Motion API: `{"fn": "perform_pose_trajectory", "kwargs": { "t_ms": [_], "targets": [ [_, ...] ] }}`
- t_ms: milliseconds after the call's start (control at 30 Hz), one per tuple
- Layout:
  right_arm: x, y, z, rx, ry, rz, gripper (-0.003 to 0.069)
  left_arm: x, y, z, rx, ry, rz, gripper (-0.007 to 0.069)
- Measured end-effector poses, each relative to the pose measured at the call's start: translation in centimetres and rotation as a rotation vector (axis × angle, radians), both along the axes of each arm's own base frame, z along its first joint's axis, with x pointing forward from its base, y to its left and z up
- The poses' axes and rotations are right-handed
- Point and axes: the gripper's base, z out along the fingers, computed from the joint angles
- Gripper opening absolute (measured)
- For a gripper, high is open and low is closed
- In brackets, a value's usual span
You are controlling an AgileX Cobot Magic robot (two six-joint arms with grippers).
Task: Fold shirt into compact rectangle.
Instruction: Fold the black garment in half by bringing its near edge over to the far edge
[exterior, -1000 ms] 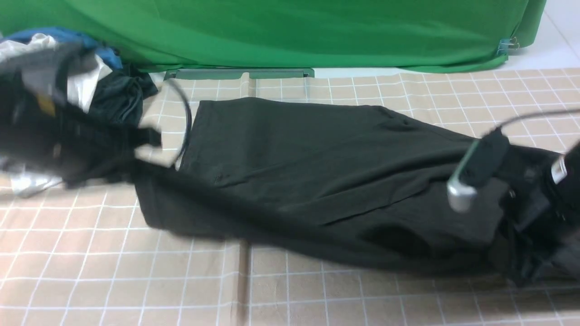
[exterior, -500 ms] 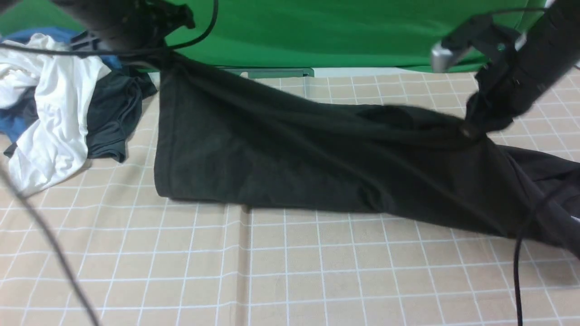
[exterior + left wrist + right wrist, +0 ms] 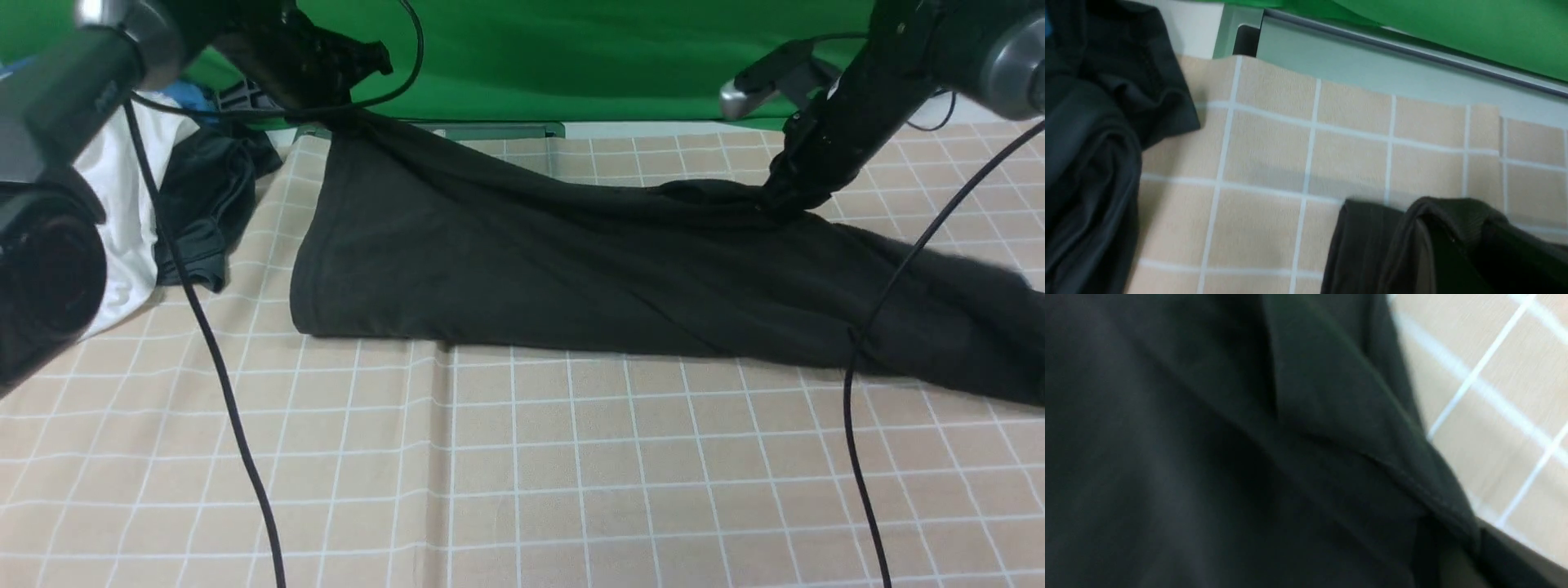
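Black shirt (image 3: pixel 531 261) lies lengthwise across the counter (image 3: pixel 522 474), near edge flat on it. Far-left corner is lifted, pinched in the left claw (image 3: pixel 333 116). The right claw (image 3: pixel 774 201) pinches a fold at far right, fabric tented up to it.

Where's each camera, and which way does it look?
Front view: between the arms, looks forward over the checked tablecloth at the black shirt; left arm and right arm show.
Left wrist view: rides the left arm, looks down at the shirt's edge and a dark grey garment; no robot part clear.
Right wrist view: rides the right arm, close over the shirt; no robot part clear.
Front and left wrist share the dark grey garment and green backdrop.
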Motion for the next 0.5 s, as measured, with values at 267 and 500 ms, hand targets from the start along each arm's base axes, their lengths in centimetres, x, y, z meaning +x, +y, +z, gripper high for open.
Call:
{"fn": "perform_pose_trajectory", "kwargs": {
  "t_ms": [267, 500],
  "targets": [
    [0.5, 0.0, 1.8, 0.038, -0.047, -0.072, 0.0332, 0.3, 0.6, 0.2, 0.052, -0.037, 0.001, 0.0334],
    [-1.5, 1.3, 6.3, 0.152, 0.04, -0.117, 0.0095, -2.2, -2.1, 2.3, 0.011, 0.092, -0.212, 0.0224]
  ]
}}
